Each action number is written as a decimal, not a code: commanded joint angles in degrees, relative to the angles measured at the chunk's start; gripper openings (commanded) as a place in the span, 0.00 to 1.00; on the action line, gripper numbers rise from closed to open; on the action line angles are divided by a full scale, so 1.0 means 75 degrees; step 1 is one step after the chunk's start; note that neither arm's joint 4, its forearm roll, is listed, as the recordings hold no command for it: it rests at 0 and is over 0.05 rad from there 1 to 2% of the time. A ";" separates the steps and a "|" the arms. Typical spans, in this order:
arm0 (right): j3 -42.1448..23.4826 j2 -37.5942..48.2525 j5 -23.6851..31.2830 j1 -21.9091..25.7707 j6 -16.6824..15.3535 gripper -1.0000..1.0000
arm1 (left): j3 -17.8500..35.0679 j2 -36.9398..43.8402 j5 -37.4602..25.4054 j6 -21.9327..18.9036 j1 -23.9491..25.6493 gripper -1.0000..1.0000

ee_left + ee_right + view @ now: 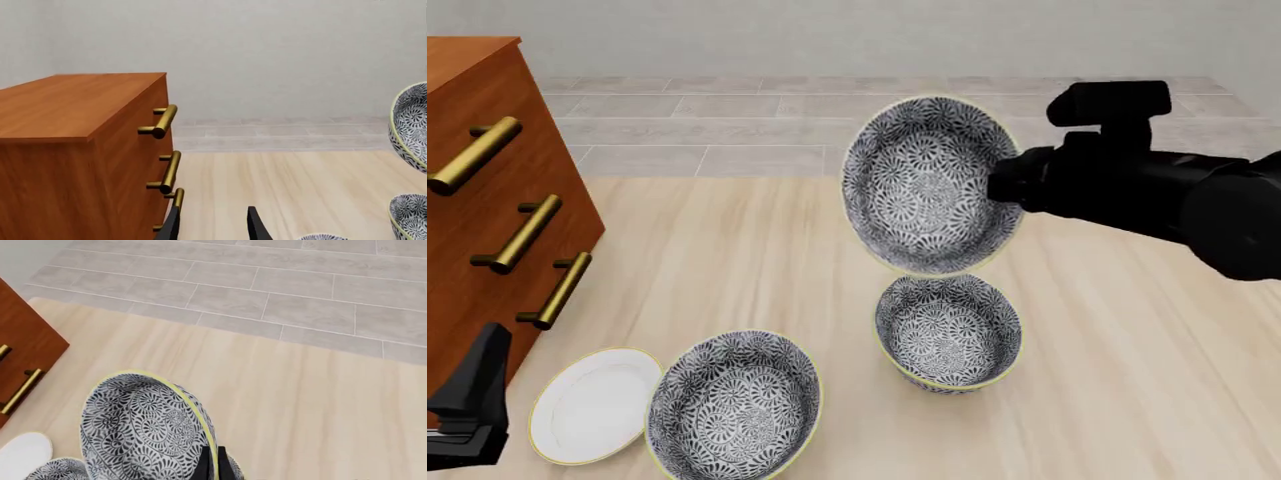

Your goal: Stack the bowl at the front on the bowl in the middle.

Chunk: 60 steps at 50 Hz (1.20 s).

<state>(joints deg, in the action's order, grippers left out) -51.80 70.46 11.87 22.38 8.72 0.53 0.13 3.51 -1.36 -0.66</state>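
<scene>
We carry the bowl aloft.
Right gripper (212, 466) pinches its rim — level it, lower onto the bowl in the middle (949, 330) at six o'clock.

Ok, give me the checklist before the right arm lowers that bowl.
1. Right gripper shut on the held bowl at its rim: ok.
2. Held bowl level: not ok, steeply tilted.
3. Held bowl lined up over the bowl beneath: ok in the front view, depth cannot tell.
4. Bowl beneath upright and empty: ok.
5. Left gripper out of the way, open by the drawers: ok.
</scene>
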 commanded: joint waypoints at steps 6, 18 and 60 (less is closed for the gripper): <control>0.0247 0.0001 -0.0187 -0.0307 -0.0142 0.00 | 0.0066 -0.0016 0.0119 -0.0082 0.0066 1.00; 0.0413 0.0203 -0.0337 -0.0444 -0.0201 0.00 | -0.0021 -0.0009 0.0027 0.0063 0.0034 1.00; 0.0691 0.0327 0.0326 -0.0333 0.0270 0.00 | -0.0065 -0.0014 -0.0140 -0.0031 0.0019 1.00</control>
<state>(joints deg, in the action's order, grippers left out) -46.41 72.42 13.04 18.97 7.73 0.09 0.13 2.78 -1.41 -0.59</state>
